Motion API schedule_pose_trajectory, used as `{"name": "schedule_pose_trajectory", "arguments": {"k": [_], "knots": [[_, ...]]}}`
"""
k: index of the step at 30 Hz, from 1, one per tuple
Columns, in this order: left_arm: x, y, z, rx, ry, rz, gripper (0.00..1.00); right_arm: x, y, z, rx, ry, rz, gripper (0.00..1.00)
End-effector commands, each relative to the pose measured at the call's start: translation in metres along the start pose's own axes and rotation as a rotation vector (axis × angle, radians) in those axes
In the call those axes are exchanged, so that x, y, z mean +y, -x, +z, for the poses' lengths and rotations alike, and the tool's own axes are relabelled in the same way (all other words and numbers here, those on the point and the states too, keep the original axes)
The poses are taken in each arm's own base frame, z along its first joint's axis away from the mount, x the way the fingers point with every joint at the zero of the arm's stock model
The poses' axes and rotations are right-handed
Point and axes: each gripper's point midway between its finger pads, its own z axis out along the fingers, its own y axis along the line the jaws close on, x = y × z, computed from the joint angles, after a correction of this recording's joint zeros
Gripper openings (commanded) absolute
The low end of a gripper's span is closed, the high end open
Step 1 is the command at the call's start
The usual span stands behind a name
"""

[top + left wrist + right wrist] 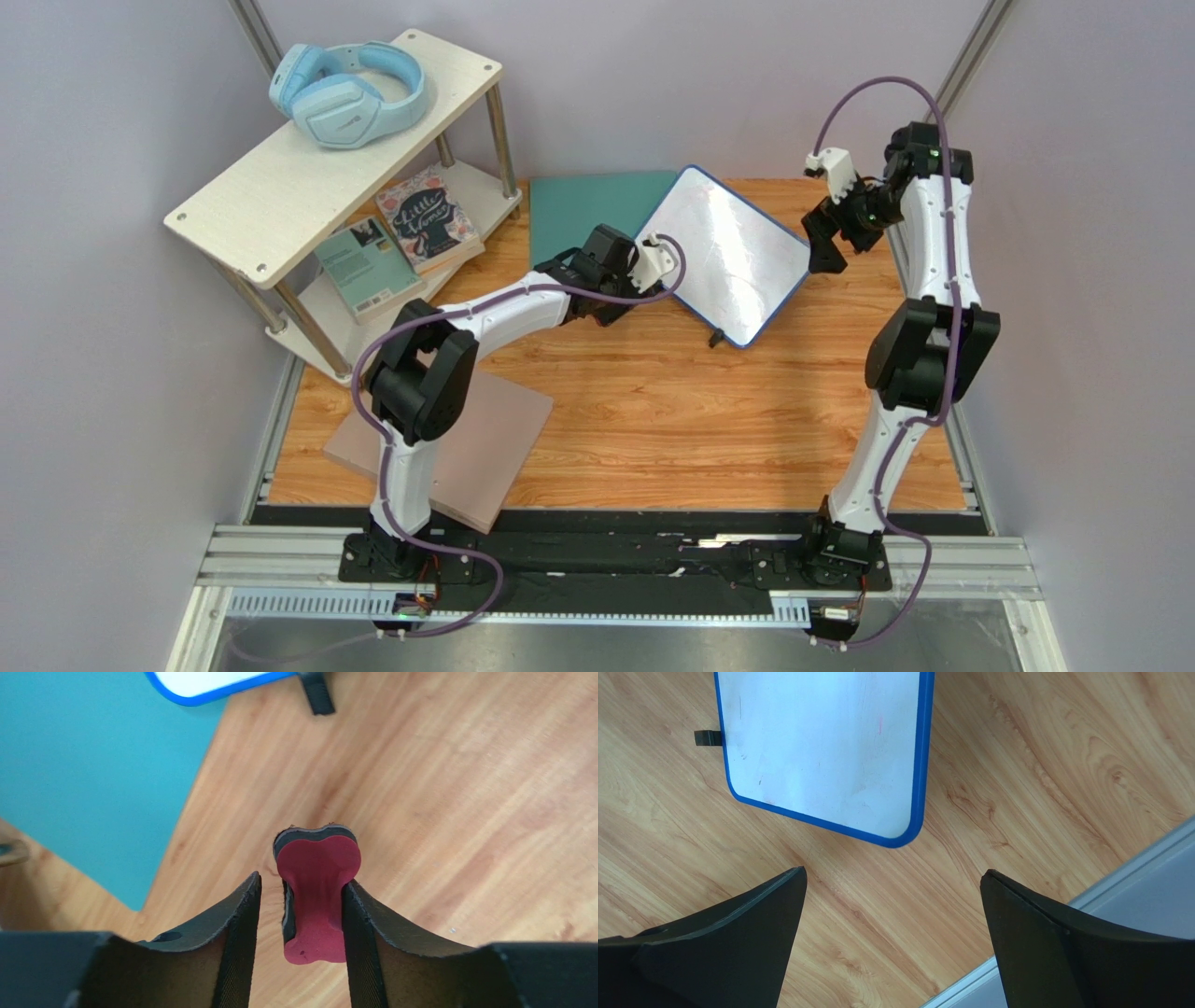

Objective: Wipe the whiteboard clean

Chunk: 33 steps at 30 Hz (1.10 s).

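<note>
The whiteboard [723,252] lies tilted at the back of the wooden table, blue-framed and wiped nearly white; the right wrist view shows only faint smudges on the whiteboard [822,742]. My left gripper [617,308] points down at the table by its lower-left edge. In the left wrist view a red eraser [317,861] with a black felt backing sits between the fingers of the left gripper [302,880]. It rests against the right finger, with a gap to the left finger. My right gripper [825,252] hovers just right of the board. The right gripper [893,871] is wide open and holds nothing.
A teal mat [596,210] lies under the whiteboard's left side. A pinkish-tan square board [463,434] sits at the near left. At the back left, a two-tier shelf [267,196] carries blue headphones [348,91] and books [421,224]. The table's metal edge rail [1130,882] runs close to the right gripper.
</note>
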Motion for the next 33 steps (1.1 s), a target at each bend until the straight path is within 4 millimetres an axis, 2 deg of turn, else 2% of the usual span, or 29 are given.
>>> {"name": "schedule_pose_trajectory", "arguments": {"k": [1, 2, 3, 4, 6, 10, 13, 14, 16, 17, 21, 22, 25, 27, 28, 29, 30, 31, 33], "knots": [[-0.028, -0.004, -0.007, 0.042, -0.172, 0.037, 0.54, 0.025, 0.016, -0.05, -0.039, -0.038, 0.03, 1.0], [-0.031, -0.005, -0.008, 0.045, -0.2, 0.046, 0.62, 0.029, 0.02, -0.054, -0.055, -0.037, 0.033, 1.0], [-0.033, -0.006, -0.009, 0.052, -0.21, 0.049, 0.95, 0.034, 0.026, -0.062, -0.076, -0.042, 0.03, 1.0], [-0.039, -0.009, -0.011, 0.06, -0.242, 0.049, 0.99, 0.04, 0.032, -0.065, -0.104, -0.026, 0.025, 1.0], [-0.042, -0.01, -0.014, 0.065, -0.258, 0.043, 0.99, 0.054, 0.042, -0.076, -0.134, -0.018, 0.02, 1.0], [-0.048, -0.016, -0.019, 0.091, -0.284, 0.001, 0.97, 0.092, 0.058, -0.083, -0.164, 0.042, -0.016, 1.0], [-0.047, -0.019, -0.023, 0.12, -0.278, -0.059, 0.93, 0.128, 0.069, -0.08, -0.174, 0.103, -0.044, 1.0], [-0.047, -0.02, -0.024, 0.13, -0.279, -0.077, 0.92, 0.146, 0.076, -0.08, -0.187, 0.134, -0.066, 1.0], [-0.048, -0.021, -0.028, 0.156, -0.279, -0.123, 0.92, 0.163, 0.076, -0.075, -0.182, 0.188, -0.046, 1.0], [-0.048, -0.022, -0.029, 0.171, -0.277, -0.142, 0.93, 0.187, 0.085, -0.071, -0.182, 0.236, -0.087, 1.0], [-0.051, -0.03, -0.035, 0.243, -0.287, -0.218, 0.94, 0.223, 0.092, -0.065, -0.201, 0.349, -0.047, 1.0], [-0.051, -0.032, -0.037, 0.255, -0.288, -0.235, 0.98, 0.234, 0.093, -0.063, -0.222, 0.407, -0.022, 1.0], [-0.055, -0.03, -0.046, 0.244, -0.314, -0.315, 0.99, 0.252, 0.095, -0.059, -0.248, 0.507, 0.036, 1.0], [-0.053, -0.021, -0.057, 0.204, -0.332, -0.378, 0.99, 0.261, 0.089, -0.051, -0.233, 0.563, 0.094, 1.0], [-0.059, -0.021, -0.06, 0.184, -0.369, -0.401, 0.99, 0.263, 0.092, -0.049, -0.251, 0.585, 0.109, 1.0], [-0.056, -0.02, -0.064, 0.165, -0.379, -0.445, 0.99, 0.264, 0.09, -0.044, -0.244, 0.602, 0.137, 1.0], [-0.054, -0.011, -0.076, 0.121, -0.394, -0.47, 0.99, 0.266, 0.091, -0.044, -0.245, 0.615, 0.164, 1.0], [-0.063, -0.01, -0.08, 0.093, -0.45, -0.499, 0.99, 0.265, 0.095, -0.041, -0.258, 0.619, 0.167, 1.0], [-0.061, 0.0, -0.096, 0.035, -0.495, -0.559, 0.99, 0.266, 0.096, -0.031, -0.227, 0.631, 0.192, 0.96]]}}
